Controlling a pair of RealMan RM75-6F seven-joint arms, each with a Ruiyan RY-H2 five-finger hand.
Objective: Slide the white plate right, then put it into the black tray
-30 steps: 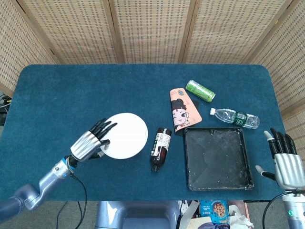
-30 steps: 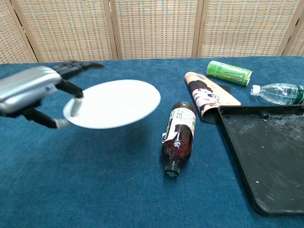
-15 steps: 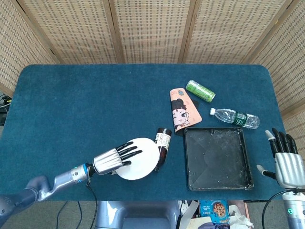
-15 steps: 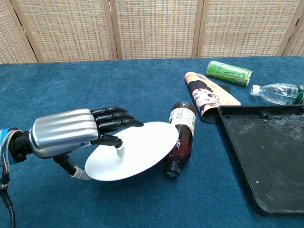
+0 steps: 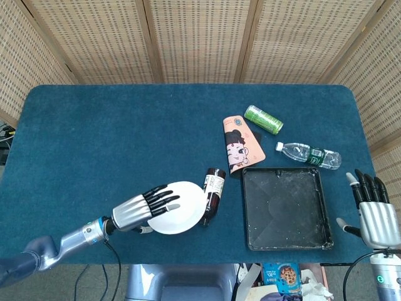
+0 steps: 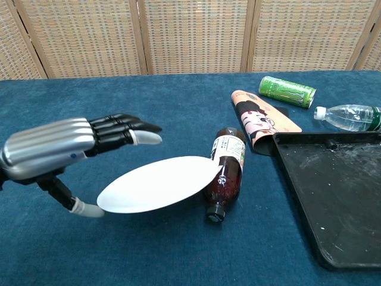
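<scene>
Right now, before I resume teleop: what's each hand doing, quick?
Left hand: fingers extended above the white plate, thumb under its left rim; whether it grips the plate cannot be told.
Right hand: open, holding nothing, beside the black tray.

Backdrop: folding screen of woven tan rattan panels in light wooden frames (image 5: 200,41), standing behind the full width of the table; also seen in chest view (image 6: 196,36)
Table: rectangular top with rounded corners, covered in dark teal carpet-like cloth (image 5: 125,132)
Under front edge: grey curved base or seat (image 5: 182,282), partly hidden
Floor: pale surface at far left (image 5: 5,141) with dark cables, small and unclear
Light: even, diffuse, soft shadows only
</scene>
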